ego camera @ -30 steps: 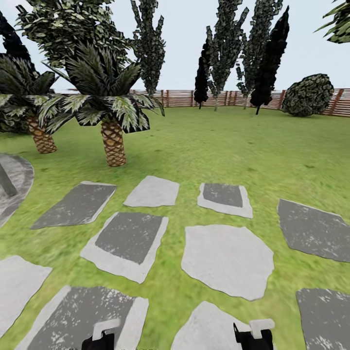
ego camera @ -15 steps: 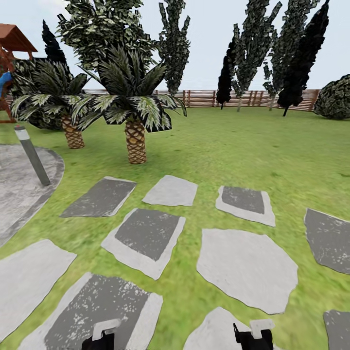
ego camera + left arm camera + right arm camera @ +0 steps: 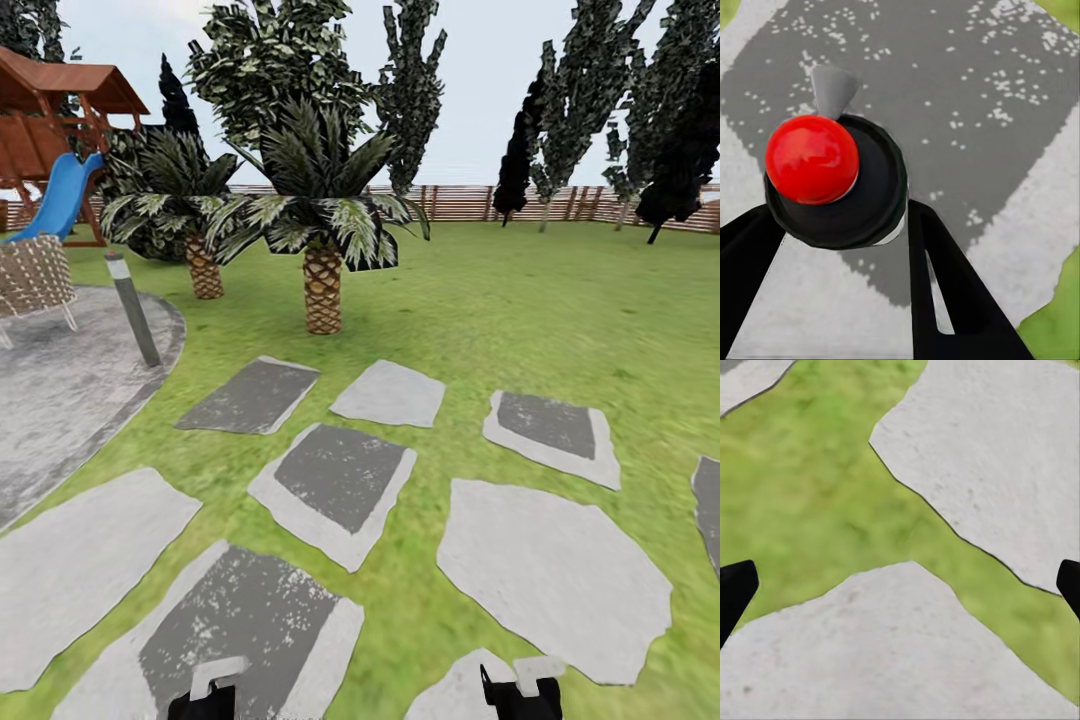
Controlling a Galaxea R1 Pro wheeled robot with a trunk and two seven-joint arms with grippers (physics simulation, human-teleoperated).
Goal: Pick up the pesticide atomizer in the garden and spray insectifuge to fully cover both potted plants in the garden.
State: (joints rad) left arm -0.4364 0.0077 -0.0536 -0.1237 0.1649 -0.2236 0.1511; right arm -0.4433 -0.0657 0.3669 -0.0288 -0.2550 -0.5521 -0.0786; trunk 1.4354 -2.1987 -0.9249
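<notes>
Camera panned left, playset now visible, left gripper state unclear, right gripper spread wide

stepping stones cross the lawn ahead; a paved patio lies left, a bollard lamp at its edge, two palms behind the stones, a fence beyond

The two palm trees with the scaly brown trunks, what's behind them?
Behind the two palm trees stand taller dark leafy trees and a brown slatted wooden fence. The fronds cover those trees' trunks and part of the fence, so that stays unseen.
</notes>
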